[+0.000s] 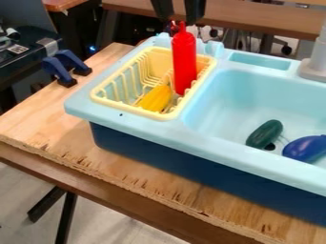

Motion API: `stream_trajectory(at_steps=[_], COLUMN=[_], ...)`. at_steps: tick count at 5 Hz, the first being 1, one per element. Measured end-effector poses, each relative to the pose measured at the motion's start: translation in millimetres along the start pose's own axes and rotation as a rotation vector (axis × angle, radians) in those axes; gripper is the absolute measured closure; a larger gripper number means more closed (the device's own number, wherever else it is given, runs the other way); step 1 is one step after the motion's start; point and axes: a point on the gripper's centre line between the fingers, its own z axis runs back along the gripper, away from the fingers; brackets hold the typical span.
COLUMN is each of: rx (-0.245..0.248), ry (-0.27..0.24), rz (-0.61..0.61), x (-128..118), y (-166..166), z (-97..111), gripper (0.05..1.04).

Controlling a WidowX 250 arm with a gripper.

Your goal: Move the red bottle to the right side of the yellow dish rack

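The black gripper [178, 10] hangs at the top edge, open, its two fingers apart just above the tip of a red bottle [184, 62]. The bottle stands upright in the right part of a pale yellow dish rack [115, 101], its lower end within the rack. A yellow object [155, 98] lies in the front of the rack, left of the bottle. In the light blue sink basin to the right lie a dark green object [264, 134] and a blue-purple object [306, 147].
The toy sink [153, 128] rests on a wooden tabletop [57, 125]. A grey faucet base [313, 70] rises at the right rear. Blue clamps [58, 69] sit at the table's left edge, beside dark equipment.
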Motion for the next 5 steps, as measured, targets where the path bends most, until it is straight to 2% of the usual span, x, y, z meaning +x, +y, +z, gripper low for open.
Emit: stream_trajectory(at_steps=[1, 2, 3, 4, 5], rx=[0.007, 0.013, 0.066, 0.068, 0.1], ry=[-0.028, 0.009, 0.155, 0.183, 0.156], rz=[0.008, -0.014, 0.005, -0.061, -0.124], x=[-11.1, -27.8, -56.0, -68.2, -68.9], y=[-3.2, -12.1, -21.8, -42.3, -61.5], z=[13.0, 25.8, 15.4, 0.0, -16.9], gripper=[0.077, 0.081, 0.081, 0.081, 0.081])
